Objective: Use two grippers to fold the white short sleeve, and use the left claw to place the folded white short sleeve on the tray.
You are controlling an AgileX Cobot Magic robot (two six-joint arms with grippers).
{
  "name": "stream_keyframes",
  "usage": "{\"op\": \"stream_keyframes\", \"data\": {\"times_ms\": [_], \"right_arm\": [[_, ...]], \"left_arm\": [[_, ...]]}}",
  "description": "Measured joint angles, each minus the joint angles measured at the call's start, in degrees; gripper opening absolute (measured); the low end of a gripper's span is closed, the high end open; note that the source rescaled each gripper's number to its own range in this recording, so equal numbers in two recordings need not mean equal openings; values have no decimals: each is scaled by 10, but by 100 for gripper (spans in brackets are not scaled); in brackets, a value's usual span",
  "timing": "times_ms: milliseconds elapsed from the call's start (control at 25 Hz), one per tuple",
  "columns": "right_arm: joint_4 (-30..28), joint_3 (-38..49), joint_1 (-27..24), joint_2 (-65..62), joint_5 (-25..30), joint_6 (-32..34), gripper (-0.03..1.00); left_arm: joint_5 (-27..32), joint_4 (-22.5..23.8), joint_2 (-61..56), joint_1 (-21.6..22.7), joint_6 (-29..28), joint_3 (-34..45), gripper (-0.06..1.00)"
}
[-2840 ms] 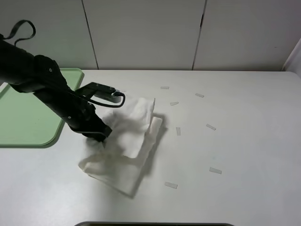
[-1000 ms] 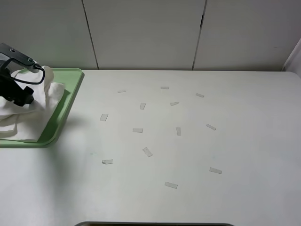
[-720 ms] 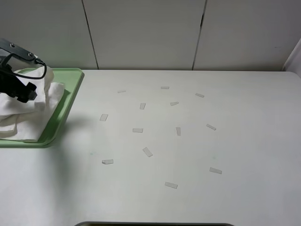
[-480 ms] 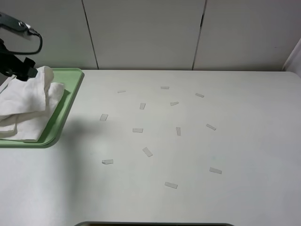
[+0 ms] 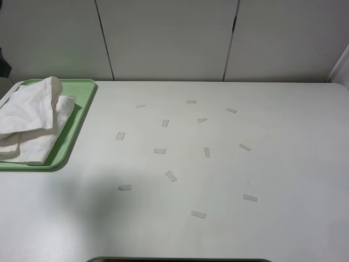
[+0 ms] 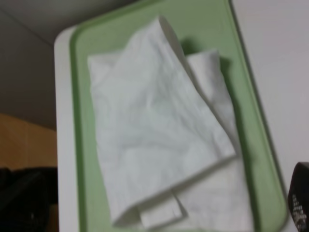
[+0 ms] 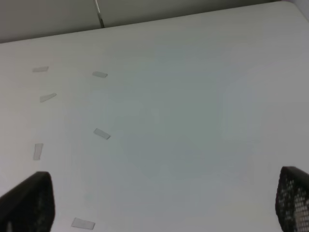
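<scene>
The white short sleeve (image 5: 30, 120) lies folded and a little rumpled on the pale-green tray (image 5: 87, 93) at the table's far left. Nothing is touching it. In the left wrist view the shirt (image 6: 154, 135) fills most of the tray (image 6: 241, 72), seen from well above. My left gripper (image 6: 159, 208) hangs open over it with nothing held; one of its fingertips (image 6: 300, 198) shows at the frame's edge. In the high view only a dark bit of the left arm (image 5: 2, 68) shows. My right gripper (image 7: 159, 203) is open and empty above bare table.
Several small pale strips (image 5: 159, 150) lie scattered over the middle of the white table (image 5: 283, 164); some strips (image 7: 101, 134) also show in the right wrist view. Grey wall panels stand behind the table. The tray sits at the table's left edge.
My left gripper carried the shirt from the table's middle to the tray, let go of it, then rose up and left, almost out of the high view. The shirt stays on the tray.
</scene>
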Motion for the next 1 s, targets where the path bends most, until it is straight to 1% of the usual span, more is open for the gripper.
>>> {"op": "stream_keyframes", "data": {"times_ms": [40,80,120,200,240,280,320,400,560,680,760,840,880,1000], "right_arm": [[0,0,0,0,0,0,100],[0,0,0,0,0,0,100],[0,0,0,0,0,0,100],[0,0,0,0,0,0,100],[0,0,0,0,0,0,100],[0,0,0,0,0,0,100],[0,0,0,0,0,0,100],[0,0,0,0,0,0,100],[0,0,0,0,0,0,100],[0,0,0,0,0,0,100],[0,0,0,0,0,0,100],[0,0,0,0,0,0,100],[0,0,0,0,0,0,100],[0,0,0,0,0,0,100]], "left_arm": [[20,-9,-18,-5,-1,0,100],[20,-9,-18,-5,-1,0,100],[38,-17,-30,-8,-1,0,100],[80,-48,-68,-16,-2,0,100],[114,-64,-95,-17,-2,0,100],[137,-71,-116,-17,-2,0,100],[195,-76,-162,-17,-2,0,100],[231,-77,-223,-17,2,0,100],[257,-77,-341,-17,14,9,100],[270,-82,-435,-17,22,60,100],[273,-93,-474,-17,22,84,100],[274,-114,-507,-17,22,105,100],[274,-114,-507,-17,22,105,100],[273,-146,-552,-17,22,132,100]]}}
